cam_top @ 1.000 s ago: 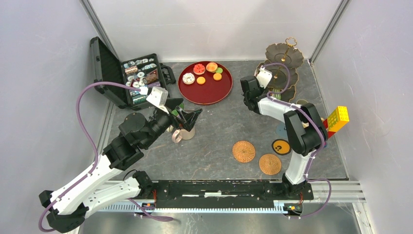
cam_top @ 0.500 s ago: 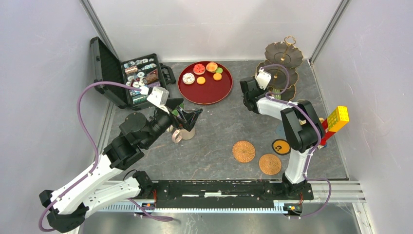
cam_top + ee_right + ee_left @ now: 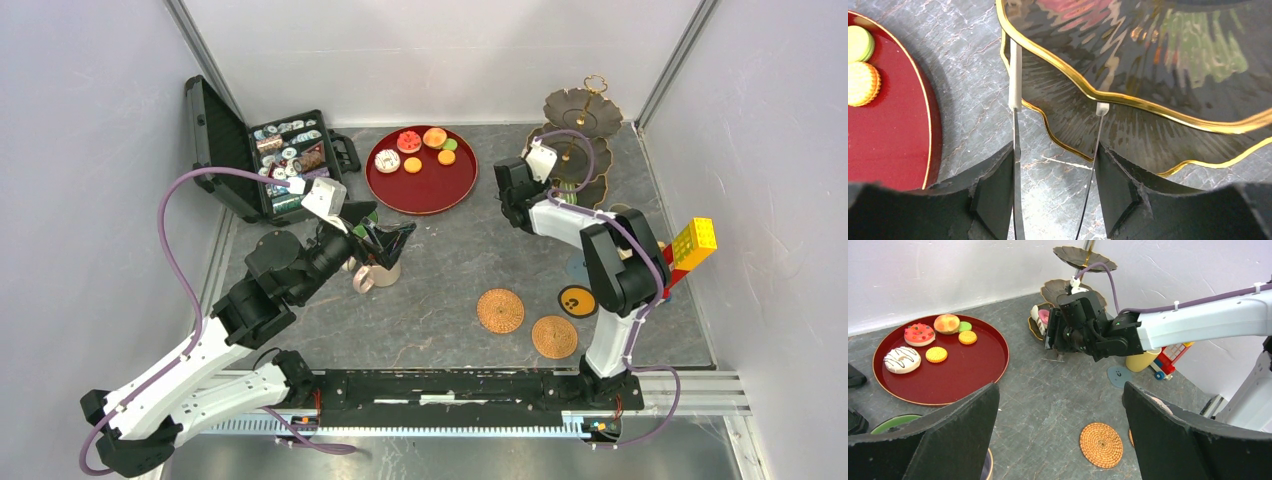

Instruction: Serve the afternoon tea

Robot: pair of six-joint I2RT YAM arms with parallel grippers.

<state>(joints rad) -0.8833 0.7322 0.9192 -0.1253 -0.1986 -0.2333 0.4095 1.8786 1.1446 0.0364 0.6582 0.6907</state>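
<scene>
The right gripper [image 3: 1053, 167] stood released at the tiered stand [image 3: 1148, 55].
Its jaws were apart with nothing between them, just short of the stand's gold rim; a pink cake [image 3: 1044, 317] lay on the bottom tier. The left gripper [image 3: 1060, 390] hung wide open and empty above a beige mug [image 3: 378, 272]. The other toy cakes [image 3: 919, 333] sat on the round red tray [image 3: 963, 375], near the table's far edge.

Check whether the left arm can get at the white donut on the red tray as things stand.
Probably yes. The left gripper is open and empty. The white donut lies near the rim of the red tray on the gripper's side, and nothing seems to stand between them at the gripper's height.
</scene>
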